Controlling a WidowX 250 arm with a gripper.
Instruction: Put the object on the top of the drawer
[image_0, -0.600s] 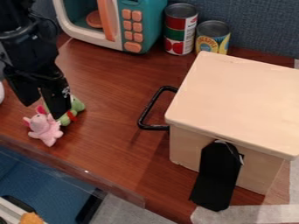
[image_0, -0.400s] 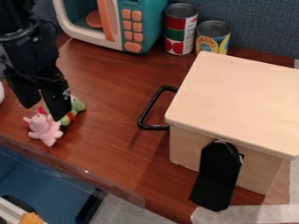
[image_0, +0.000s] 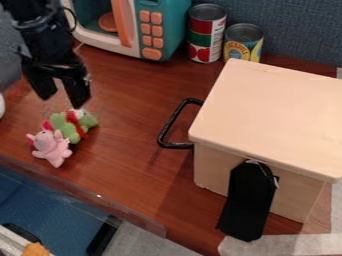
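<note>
Logging fingers (image_0: 63, 101): apart, nothing between. Green toy (image_0: 62, 125), my likely target: on surface (image_0: 133, 130), just below fingers in view, pink toy (image_0: 51, 147) at near side.

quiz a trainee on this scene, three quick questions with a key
1. True or false: the pink toy is on the table, not on top of the drawer.
2. Which stands right beside the microwave: a) the drawer, b) the red can, c) the pink toy?
3. Fill in: the hand hangs open, nearest to the ___.

Key: 1. true; 2. b; 3. green toy
</note>
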